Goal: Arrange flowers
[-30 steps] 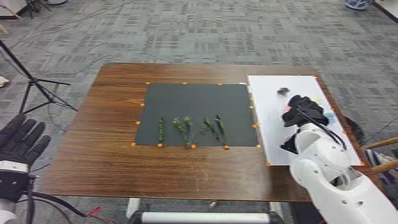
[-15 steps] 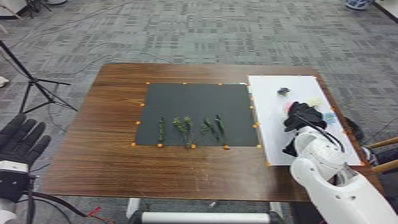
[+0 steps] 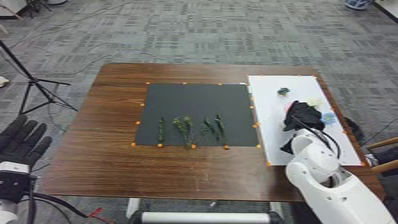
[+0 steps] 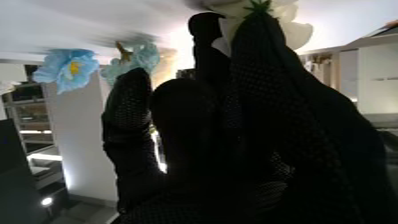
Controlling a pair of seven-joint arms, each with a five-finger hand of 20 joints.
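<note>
In the head view my right hand [image 3: 304, 116] is low over the white board, back toward the camera. A pale yellow flower [image 3: 314, 102] and a blue flower [image 3: 330, 119] lie close around it; a small teal flower [image 3: 283, 91] lies farther off. Green stems [image 3: 183, 131] are laid on the black mat [image 3: 195, 100]. My left hand [image 3: 19, 142] is spread beside the table. In the right wrist view my right hand [image 4: 231, 135] has its fingers extended, their tips against a white flower [image 4: 291, 31]; beyond are a light-blue flower [image 4: 67, 68] and a teal one [image 4: 138, 59].
The white board [image 3: 277, 145] lies on the table's right part, beside the black mat. Orange markers line the mat's edges. Bare brown wood [image 3: 169, 177] runs along the near side. A black tripod [image 3: 34, 80] stands on the floor at the left.
My right hand has moved down a little toward the white board. The left hand has barely moved.
</note>
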